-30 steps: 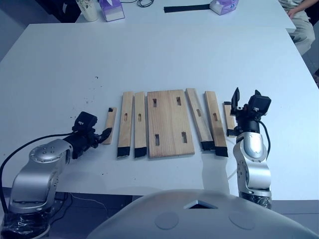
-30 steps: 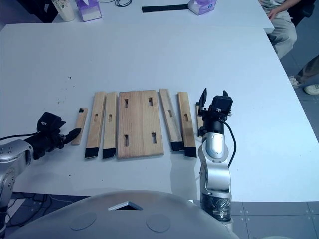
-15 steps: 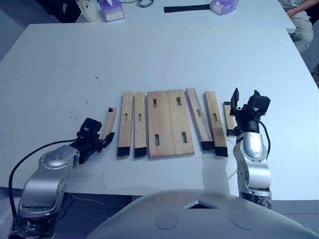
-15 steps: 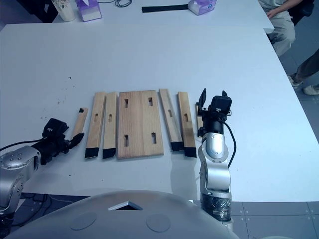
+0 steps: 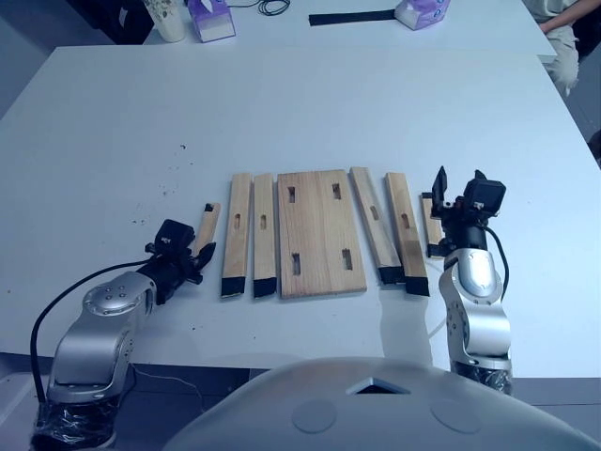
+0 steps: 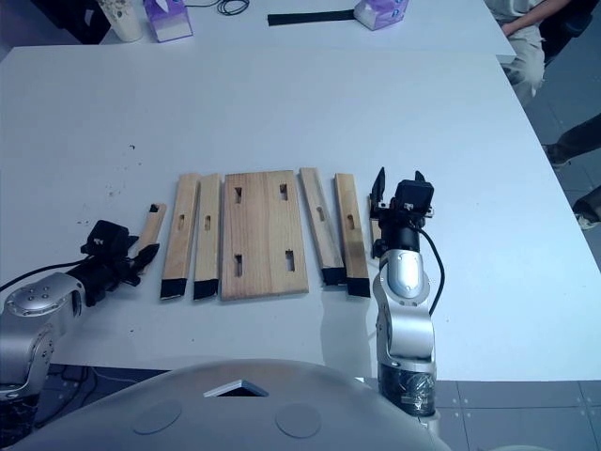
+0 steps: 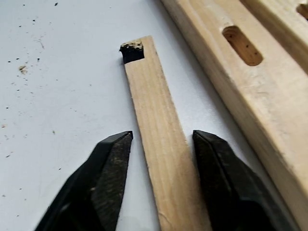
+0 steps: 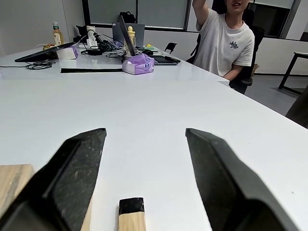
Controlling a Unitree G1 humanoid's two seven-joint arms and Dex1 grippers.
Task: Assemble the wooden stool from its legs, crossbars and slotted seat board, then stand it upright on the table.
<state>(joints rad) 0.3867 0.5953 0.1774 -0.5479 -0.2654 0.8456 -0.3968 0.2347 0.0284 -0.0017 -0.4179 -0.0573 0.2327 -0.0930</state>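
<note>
The slotted seat board lies flat at the table's middle. Two legs lie side by side on its left and two more on its right. A short crossbar rests at the far left, and another crossbar at the far right. My left gripper is open low over the table, its fingers astride the near end of the left crossbar. My right gripper is open, raised and tilted up over the right crossbar.
At the table's far edge stand a cup, two tissue boxes and a black strip. A person sits beyond the far right corner. Dark specks dot the tabletop left of the parts. The table's near edge runs beneath both arms.
My left gripper has moved down a little at the left crossbar's near end. The right gripper has barely shifted.
</note>
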